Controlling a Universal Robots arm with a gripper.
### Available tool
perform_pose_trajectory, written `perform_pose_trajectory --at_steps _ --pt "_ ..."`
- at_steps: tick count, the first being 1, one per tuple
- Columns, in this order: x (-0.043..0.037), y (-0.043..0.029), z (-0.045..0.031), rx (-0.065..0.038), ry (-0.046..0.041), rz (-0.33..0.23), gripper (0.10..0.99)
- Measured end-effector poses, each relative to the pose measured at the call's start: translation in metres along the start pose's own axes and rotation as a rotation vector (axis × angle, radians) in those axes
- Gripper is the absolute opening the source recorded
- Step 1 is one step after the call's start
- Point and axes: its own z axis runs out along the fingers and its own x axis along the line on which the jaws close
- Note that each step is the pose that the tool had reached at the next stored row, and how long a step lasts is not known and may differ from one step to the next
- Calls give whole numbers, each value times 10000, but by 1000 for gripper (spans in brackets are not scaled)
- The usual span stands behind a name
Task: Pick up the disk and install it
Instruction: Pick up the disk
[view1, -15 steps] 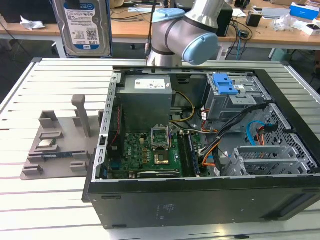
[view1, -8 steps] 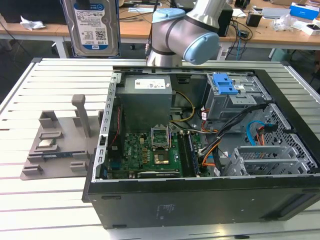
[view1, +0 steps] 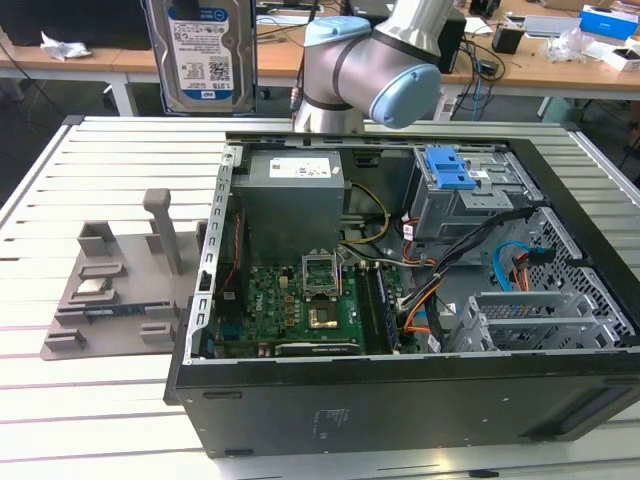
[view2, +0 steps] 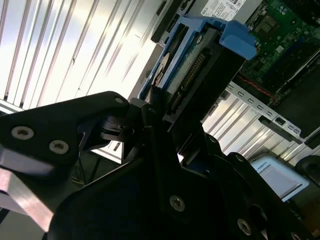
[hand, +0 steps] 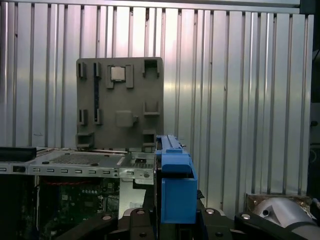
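1 disk (view1: 200, 55) in play, and we find it off the table: it hangs upright above the far edge of the slatted table (view1: 100, 420), toward the exterior view's left, white-and-blue label facing us. The arm (view1: 370, 60) stands just beside it on the exterior view's right.

In the second wrist view the gripper (view2: 159, 112) has its black jaws clamped tight on one end of the disk, the blue frame and the connector edge running away from them. In the first wrist view we see the disk edge-on, blue frame toward us.

1 open computer case (view1: 400, 400) lies on the table, near side toward us. Inside: a grey power supply box (view1: 290, 195) at the far left, a green motherboard (view1: 300, 305) nearer, and a blue latch plate (view1: 450, 170) on the drive cage at the far right.

Left of the case, touching the table, lies a grey fixture plate (view1: 110, 290) with 1 small square chip (view1: 92, 288) seated in it.
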Motion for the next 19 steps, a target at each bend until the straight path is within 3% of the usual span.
perform_pose_trajectory --at_steps 3,19 --pt "4 -133 0 1 0 -1 365" --pt "14 -507 -2 -1 1 0 365"
